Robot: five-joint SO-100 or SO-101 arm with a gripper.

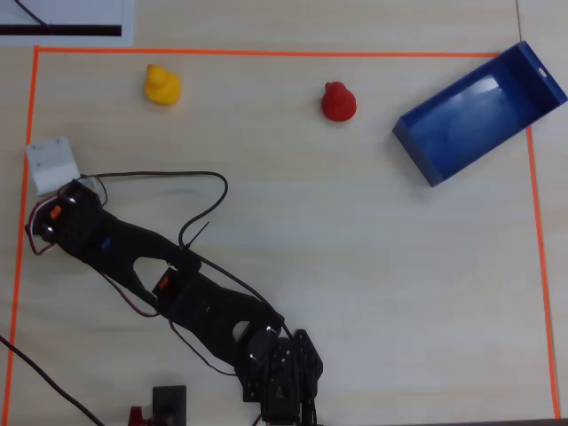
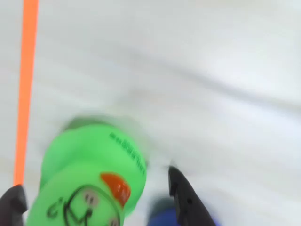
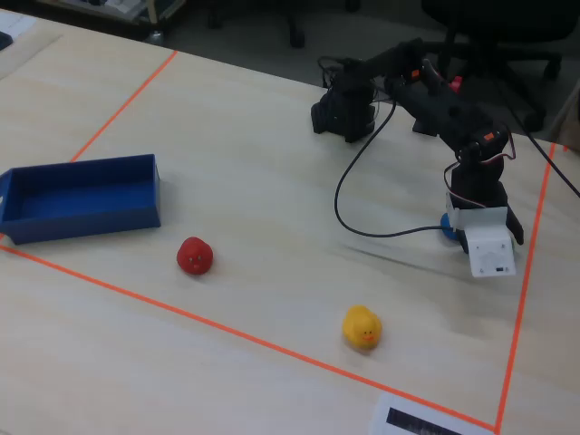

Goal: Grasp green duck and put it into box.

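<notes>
While the wrist view is blurring at close range, the fingers [image 2: 94, 197] are standing spread, one dark tip [image 2: 13, 202] showing at the lower left edge and the other [image 2: 186, 200] at lower centre, with the green duck [image 2: 89, 174] sitting between them; whether either tip is touching the duck cannot be told from the blur. The green duck is showing its red-orange beak and a drawn face toward the camera, and it is resting on the pale bench [image 2: 197, 70] just beside a strip of orange tape [image 2: 24, 84] running up the left side of that view. A blue patch [image 2: 162, 216] is showing at the bottom edge next to the right-hand tip; what it is cannot be told. In the overhead view the black arm [image 1: 169, 275] is stretching from its base at the bottom edge to the left, where its end [image 1: 284, 386] is covering the green duck. The box [image 1: 479, 111], open-topped and dark blue, is lying at the upper right of the overhead view, angled across the tape border, well apart from the arm's end. A red duck [image 1: 338, 101] is sitting on the bench to the left of the box, and a yellow duck [image 1: 161, 85] is sitting farther left, near the upper tape line. In the fixed view the box [image 3: 82, 198] is lying at the left, with the red duck [image 3: 195, 256] near it and the yellow duck [image 3: 362, 327] closer to the arm's white end.
</notes>
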